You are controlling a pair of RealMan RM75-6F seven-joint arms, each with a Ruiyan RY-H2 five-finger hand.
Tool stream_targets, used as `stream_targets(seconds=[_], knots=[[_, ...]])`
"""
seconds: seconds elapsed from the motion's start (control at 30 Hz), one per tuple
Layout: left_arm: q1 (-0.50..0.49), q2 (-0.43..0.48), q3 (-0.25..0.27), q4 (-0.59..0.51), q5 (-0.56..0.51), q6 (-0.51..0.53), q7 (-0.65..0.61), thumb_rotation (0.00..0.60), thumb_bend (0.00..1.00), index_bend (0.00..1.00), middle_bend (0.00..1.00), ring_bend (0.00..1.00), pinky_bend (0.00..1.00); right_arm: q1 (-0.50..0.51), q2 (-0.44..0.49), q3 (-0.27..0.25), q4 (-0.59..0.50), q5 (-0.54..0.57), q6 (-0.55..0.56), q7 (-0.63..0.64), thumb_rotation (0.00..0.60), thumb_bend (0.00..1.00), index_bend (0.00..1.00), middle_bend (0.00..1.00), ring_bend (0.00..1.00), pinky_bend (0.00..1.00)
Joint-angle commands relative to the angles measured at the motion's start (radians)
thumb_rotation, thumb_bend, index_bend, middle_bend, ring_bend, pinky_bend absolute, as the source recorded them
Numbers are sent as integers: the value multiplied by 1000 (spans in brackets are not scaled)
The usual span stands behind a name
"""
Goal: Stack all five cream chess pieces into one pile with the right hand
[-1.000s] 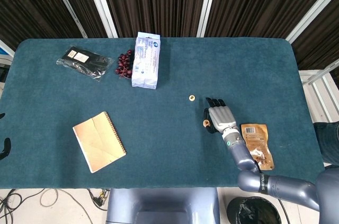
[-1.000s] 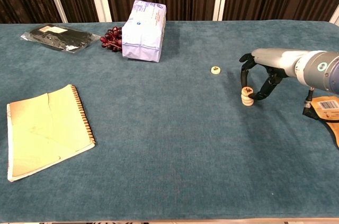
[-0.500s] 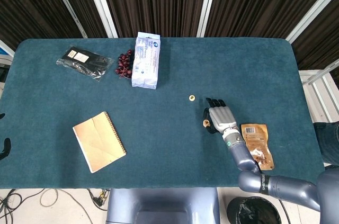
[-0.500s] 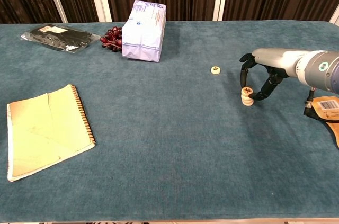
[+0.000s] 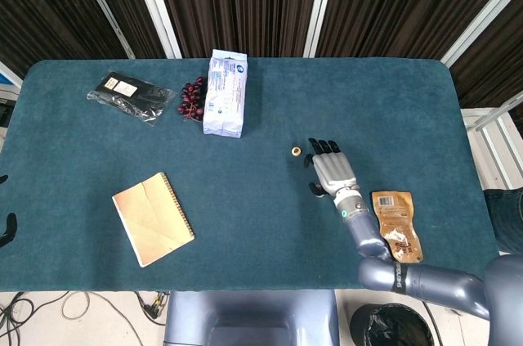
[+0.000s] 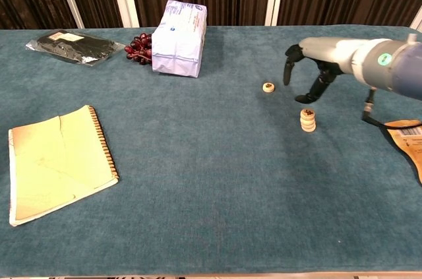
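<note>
A table point(image 5: 245, 199) covered in teal cloth stands before a wall of dark slatted panels with pale uprights. On the right half of it a short stack of cream chess pieces point(image 6: 307, 120) stands upright, a dark mark on its top disc; in the head view the stack is mostly hidden under the hand. One lone cream piece point(image 6: 268, 87) lies flat a little way off to the stack's far left, apart from it. The right hand point(image 6: 307, 76) hangs above the cloth between the two, fingers point(image 6: 288, 68) apart and curved downward, holding nothing and touching neither the stack nor the lone piece. Just right of the forearm a brown snack pouch point(image 5: 396, 224) lies flat near the table's right edge. Farther out, at the back of the table, a white and blue packet point(image 5: 225, 92) lies beside a bunch of dark red grapes point(image 5: 192, 99), with a black wrapped packet point(image 5: 129, 96) to their left. A spiral notebook point(image 5: 152, 217) with a tan cover rests toward the front left. Only the left hand's black fingertips show, at the left edge of the head view.
</note>
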Motion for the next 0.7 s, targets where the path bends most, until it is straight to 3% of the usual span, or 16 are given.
stream_targets(seconds=[0.03, 0.3, 0.7], knots=[[0, 1, -1, 0, -2, -1, -5, 600, 485, 160, 0, 0, 0, 59, -28, 30, 42, 91, -15, -71, 600, 410, 355, 0, 0, 0], [0, 4, -1, 0, -1, -4, -12, 600, 485, 160, 0, 0, 0, 148, -63, 55, 146, 204, -66, -147, 600, 410, 326, 0, 0, 0], [0, 5, -1, 0, -4, -4, -11, 600, 485, 160, 0, 0, 0, 179, -103, 45, 285, 230, -121, -133, 600, 410, 324, 0, 0, 0]])
